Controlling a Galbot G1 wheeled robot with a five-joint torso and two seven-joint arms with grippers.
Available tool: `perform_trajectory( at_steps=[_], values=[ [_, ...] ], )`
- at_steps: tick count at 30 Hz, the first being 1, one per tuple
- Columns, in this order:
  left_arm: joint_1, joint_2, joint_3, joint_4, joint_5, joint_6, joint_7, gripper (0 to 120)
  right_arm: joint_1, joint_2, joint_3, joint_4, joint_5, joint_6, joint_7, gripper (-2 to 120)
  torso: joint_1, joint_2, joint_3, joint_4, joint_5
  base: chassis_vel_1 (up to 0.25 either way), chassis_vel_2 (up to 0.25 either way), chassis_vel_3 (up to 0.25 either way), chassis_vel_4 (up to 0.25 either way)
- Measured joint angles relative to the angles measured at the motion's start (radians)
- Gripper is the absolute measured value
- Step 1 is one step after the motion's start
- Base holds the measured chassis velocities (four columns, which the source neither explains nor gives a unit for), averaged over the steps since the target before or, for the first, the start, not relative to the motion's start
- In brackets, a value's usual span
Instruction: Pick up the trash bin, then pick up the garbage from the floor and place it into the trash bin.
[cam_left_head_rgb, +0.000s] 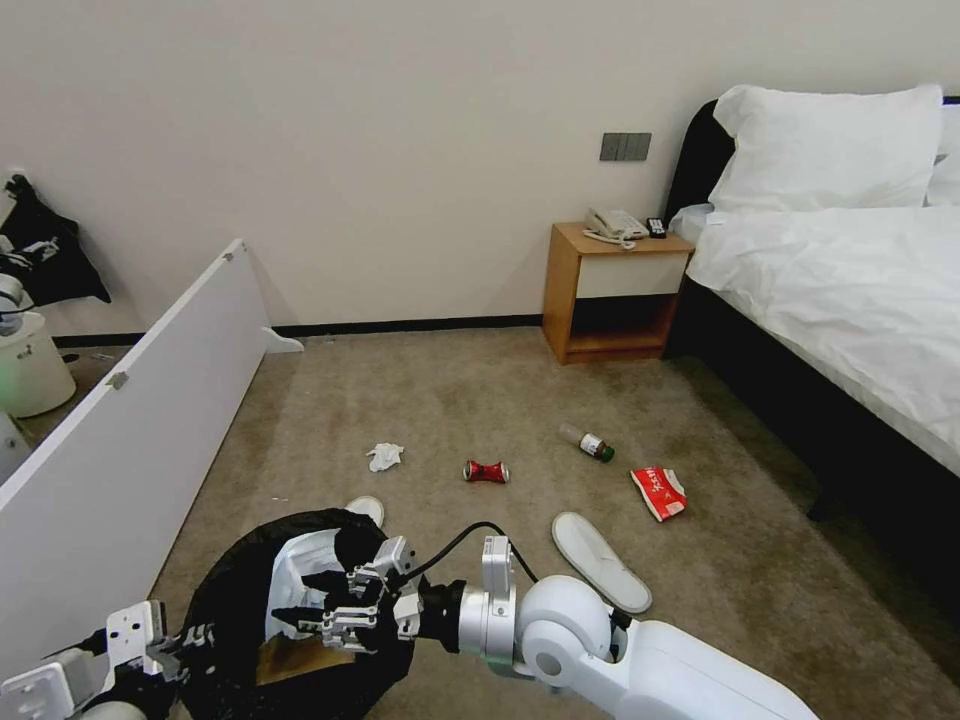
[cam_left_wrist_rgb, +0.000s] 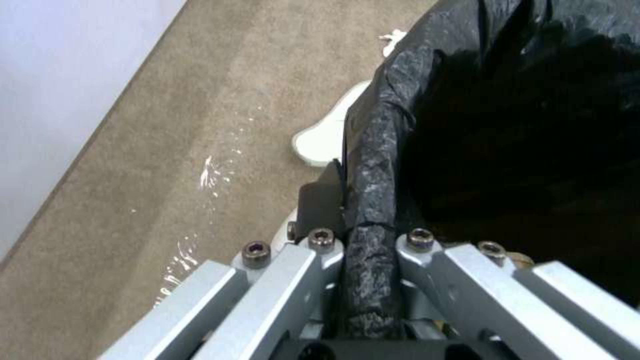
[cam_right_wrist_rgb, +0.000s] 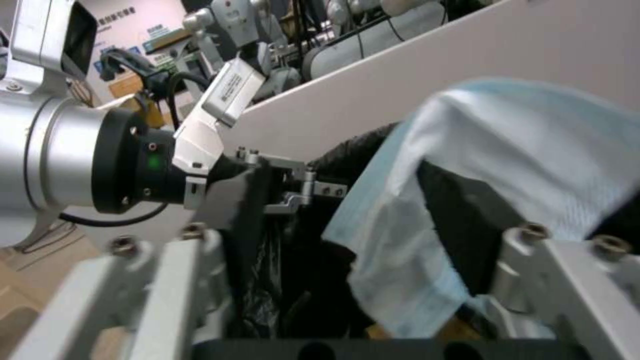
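Observation:
The trash bin (cam_left_head_rgb: 225, 600), lined with a black bag, hangs at the lower left with my left gripper (cam_left_head_rgb: 185, 640) shut on its rim (cam_left_wrist_rgb: 370, 200). My right gripper (cam_left_head_rgb: 310, 610) stands open over the bin's mouth. A white slipper (cam_right_wrist_rgb: 480, 150) lies between its spread fingers, inside the bag. Brown cardboard (cam_left_head_rgb: 290, 655) lies deeper in the bin. On the carpet lie a tissue (cam_left_head_rgb: 385, 456), a crushed red can (cam_left_head_rgb: 486, 471), a green-capped bottle (cam_left_head_rgb: 587, 442), a red packet (cam_left_head_rgb: 659, 492) and a white slipper (cam_left_head_rgb: 600, 560). A white rounded piece (cam_left_head_rgb: 366, 508) peeks out behind the bin.
A long white panel (cam_left_head_rgb: 120, 450) leans along the left. A plain white bin (cam_left_head_rgb: 35, 370) stands beyond it. A wooden nightstand (cam_left_head_rgb: 610, 290) sits at the wall, and the bed (cam_left_head_rgb: 850, 300) fills the right side. Open carpet lies around the litter.

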Motion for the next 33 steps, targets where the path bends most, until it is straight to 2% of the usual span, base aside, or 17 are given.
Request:
perform_trajectory(
  at_steps=[1,2,3,4,6,7,9,13,15,20,33],
  values=[
    [0.0,0.0,0.0,0.0,0.0,0.0,0.0,3,0.0,0.0,0.0,0.0,0.0,0.0,0.0,61,0.0,0.0,0.0,0.0,0.0,0.0,0.0,0.0,0.0],
    [0.002,-0.001,0.002,0.001,-0.001,0.0,0.0,3,-0.003,0.0,0.002,0.0,-0.007,0.004,0.0,73,0.0,0.0,0.0,0.0001,0.0001,0.0,0.0,0.0,0.0],
    [0.005,0.0,0.002,0.002,-0.003,0.0,-0.001,3,-0.007,-0.004,0.002,0.002,-0.01,0.006,0.0,78,0.0,0.0,0.0,0.0,0.0001,0.0,0.0,0.0,0.0],
    [0.005,0.0,0.002,0.002,-0.003,0.0,-0.001,3,-0.007,-0.004,0.002,0.002,-0.01,0.006,0.0,78,0.0,0.0,0.0,0.0,0.0001,0.0,0.0,0.0,0.0],
    [0.005,0.005,-0.003,0.004,-0.01,0.0,-0.001,3,-0.009,-0.012,0.004,0.013,-0.012,0.009,0.0,89,0.0,0.0,0.0,0.0,0.0001,0.0,0.0,0.0,0.0],
    [0.005,0.005,-0.003,0.004,-0.01,0.0,-0.001,3,-0.009,-0.012,0.004,0.013,-0.012,0.009,0.0,89,0.0,0.0,0.0,0.0,0.0001,0.0,0.0,0.0,0.0],
    [0.004,0.008,-0.005,0.007,-0.015,-0.001,-0.003,3,-0.007,-0.023,0.003,0.026,-0.013,0.009,0.008,98,0.0,0.0,0.0,0.0,0.0001,0.0,0.0,0.0,0.0],
    [0.004,0.007,-0.008,0.008,-0.016,-0.001,-0.004,3,0.004,-0.043,0.001,0.041,-0.018,0.003,0.027,100,0.0,0.0,0.0,0.0,0.0001,0.0,0.0,0.0,0.0],
    [0.002,0.007,-0.012,0.008,-0.017,-0.001,-0.004,3,0.015,-0.063,-0.004,0.057,-0.023,-0.038,0.067,100,0.0,0.0,0.0,0.0001,0.0001,0.0,0.0,0.0,0.0],
    [-0.002,0.01,-0.019,0.008,-0.024,-0.001,-0.007,3,0.012,-0.081,0.003,0.072,-0.012,-0.07,0.099,100,0.0,0.0,0.0,0.0001,0.0001,0.0,0.0,0.0,0.0],
    [-0.011,0.01,-0.022,0.011,-0.039,-0.001,-0.014,3,-0.023,-0.121,0.046,0.091,-0.007,-0.077,0.106,100,0.0,0.0,0.0,0.0,0.0002,0.0,0.0,0.0,0.0]
  ],
)
